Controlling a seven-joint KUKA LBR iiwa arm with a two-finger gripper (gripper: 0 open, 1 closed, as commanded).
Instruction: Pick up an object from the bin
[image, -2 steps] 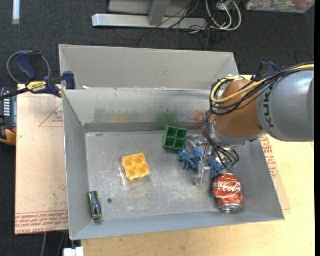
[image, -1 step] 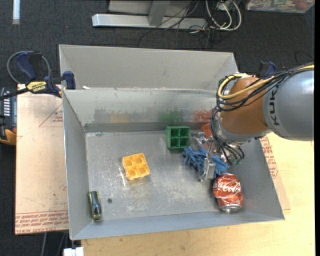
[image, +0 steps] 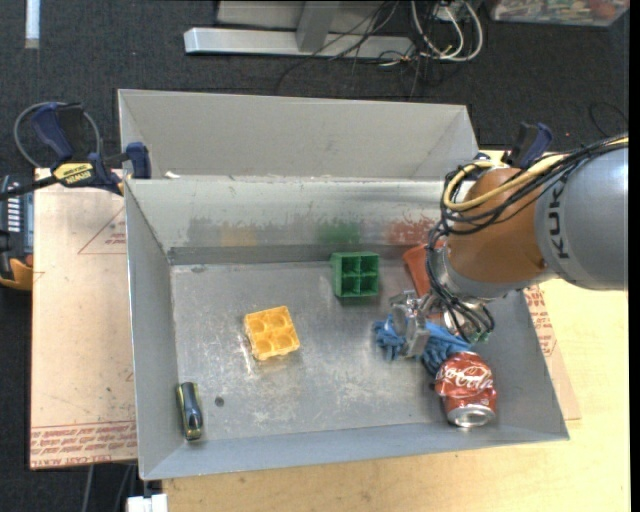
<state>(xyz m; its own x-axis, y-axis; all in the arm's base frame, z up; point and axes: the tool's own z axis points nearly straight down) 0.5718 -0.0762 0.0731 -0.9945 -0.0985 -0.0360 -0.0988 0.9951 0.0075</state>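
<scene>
My gripper (image: 411, 313) is low in the right part of the bin, right over a blue plastic thing (image: 392, 338) of irregular shape that lies partly hidden beneath it. A crushed red soda can (image: 466, 388) lies just in front and to the right of the blue thing, near the bin's front right corner. A green square block with four pockets (image: 357, 275) sits behind and to the left of the gripper, close to the back wall.
A yellow square block with four pockets (image: 271, 332) lies mid-bin on the left. A small dark and yellow oblong thing (image: 189, 410) rests near the front left corner. A red-orange piece (image: 415, 264) shows by the back wall, partly behind the arm.
</scene>
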